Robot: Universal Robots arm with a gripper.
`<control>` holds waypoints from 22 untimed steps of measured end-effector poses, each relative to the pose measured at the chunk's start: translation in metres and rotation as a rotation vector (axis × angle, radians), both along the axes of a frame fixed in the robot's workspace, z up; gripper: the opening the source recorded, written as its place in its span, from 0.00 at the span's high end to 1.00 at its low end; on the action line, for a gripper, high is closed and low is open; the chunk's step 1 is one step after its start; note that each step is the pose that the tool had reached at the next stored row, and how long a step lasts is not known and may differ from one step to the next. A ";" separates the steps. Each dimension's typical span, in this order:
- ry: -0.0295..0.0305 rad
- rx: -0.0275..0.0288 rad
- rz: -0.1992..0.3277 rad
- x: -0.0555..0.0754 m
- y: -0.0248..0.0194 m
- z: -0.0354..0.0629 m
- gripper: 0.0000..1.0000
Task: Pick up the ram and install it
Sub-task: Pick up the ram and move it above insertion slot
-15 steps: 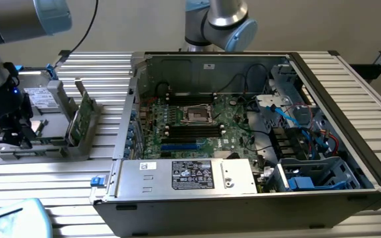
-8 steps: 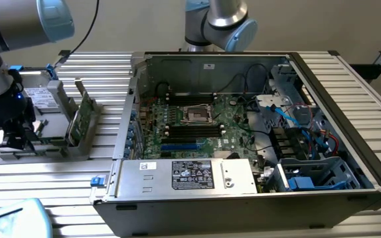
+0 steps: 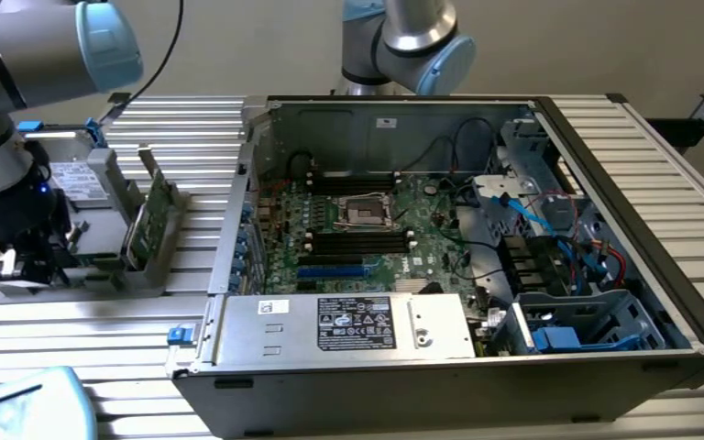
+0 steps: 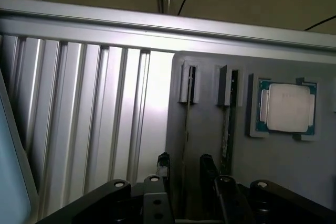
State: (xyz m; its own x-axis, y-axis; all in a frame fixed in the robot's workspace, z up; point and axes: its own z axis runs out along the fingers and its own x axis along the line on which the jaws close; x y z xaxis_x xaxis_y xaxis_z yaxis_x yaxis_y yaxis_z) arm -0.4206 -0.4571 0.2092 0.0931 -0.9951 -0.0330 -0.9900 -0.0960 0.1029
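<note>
Gripper [image 4: 185, 158] jaws apart and empty, lined up on the ram [image 4: 187, 124] standing on edge in its gray holder [image 4: 207, 127], so nothing's picked up yet, and the computer case [image 3: 450, 390] beyond waits for it.

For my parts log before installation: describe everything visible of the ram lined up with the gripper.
The ram is a thin, narrow green board standing on its long edge in a slot of the grey holder, which alone touches it, on the exterior view's left of the open computer case. In the wrist view it shows edge-on, a thin line between the fingers of the open gripper, with gaps on both sides.
</note>
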 end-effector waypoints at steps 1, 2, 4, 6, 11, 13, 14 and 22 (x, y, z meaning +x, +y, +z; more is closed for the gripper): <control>0.0000 0.0000 0.000 0.000 0.0000 -0.0018 0.63; -0.0002 0.0001 0.000 0.000 0.0000 -0.0037 0.63; 0.0000 0.0000 0.000 0.000 0.0000 -0.0073 0.63; 0.0000 -0.0001 0.000 0.000 0.0000 -0.0109 0.63; 0.0001 0.0000 0.000 0.001 -0.0001 -0.0160 0.63; 0.0002 -0.0001 0.000 0.001 -0.0001 -0.0159 0.63; 0.0001 0.0000 0.000 0.001 -0.0001 -0.0160 0.63; 0.0002 -0.0001 0.000 0.001 -0.0001 -0.0180 0.63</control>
